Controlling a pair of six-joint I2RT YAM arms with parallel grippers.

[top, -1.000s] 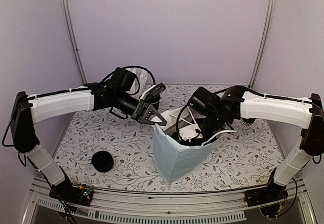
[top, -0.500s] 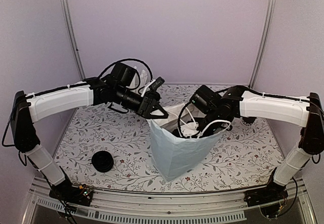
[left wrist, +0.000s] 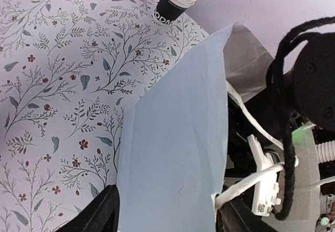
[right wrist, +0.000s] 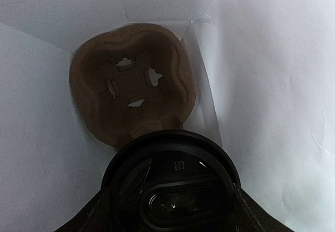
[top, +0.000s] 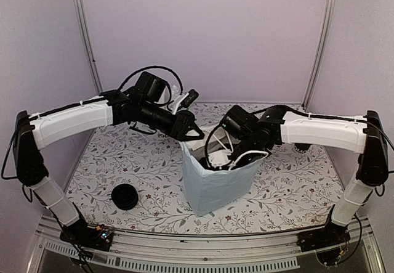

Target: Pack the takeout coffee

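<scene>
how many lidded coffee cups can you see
1: the lidded cup is inside the paper bag, above the cardboard carrier at its bottom. Others may be hidden.

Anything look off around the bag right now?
One thing: the paper bag's white handle lies across the right gripper, which holds the takeout coffee inside the bag. It could snag when the arm pulls out. No spill or damage shows.
</scene>
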